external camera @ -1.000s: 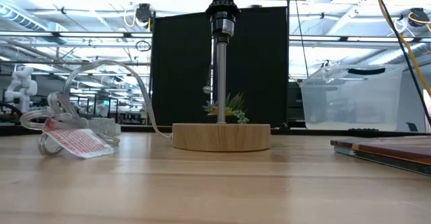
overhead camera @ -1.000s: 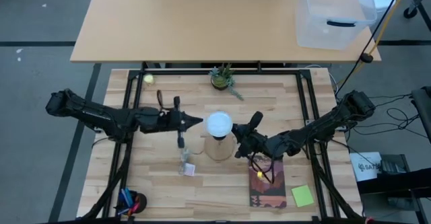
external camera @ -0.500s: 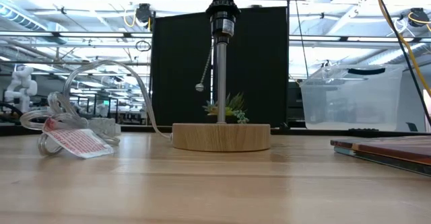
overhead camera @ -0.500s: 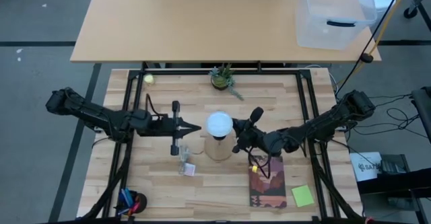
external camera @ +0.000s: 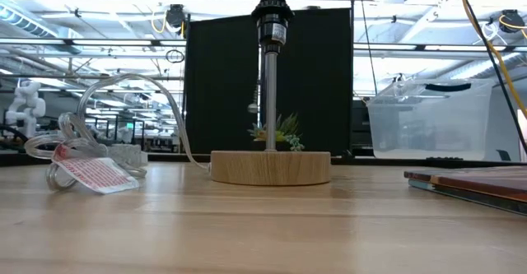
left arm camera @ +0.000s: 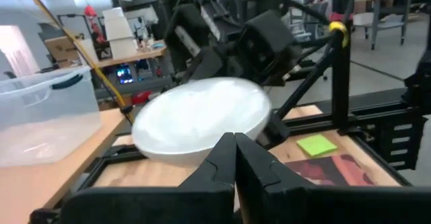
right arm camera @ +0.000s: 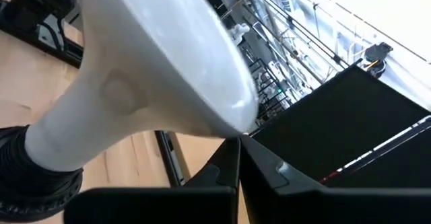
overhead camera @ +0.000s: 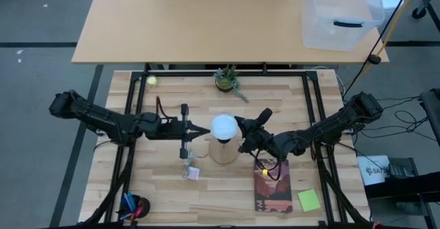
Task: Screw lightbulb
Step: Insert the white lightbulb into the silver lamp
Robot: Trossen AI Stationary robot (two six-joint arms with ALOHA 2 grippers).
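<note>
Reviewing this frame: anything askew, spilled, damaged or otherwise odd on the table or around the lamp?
Nothing stands out. The lightbulb sits upright in the socket atop the lamp's post, whose wooden base lies flat. The left hand and right hand are shut, one at each side of the bulb.

From my station I look down on a grey floor point(overhead camera: 41, 9) around the rig. Behind the worktable stands a long wooden desk point(overhead camera: 199, 23) carrying a clear plastic bin point(overhead camera: 342, 12). At table height, a black panel point(external camera: 222, 93) blocks the middle of a bright, open hall with ceiling beams point(external camera: 82, 52).
</note>
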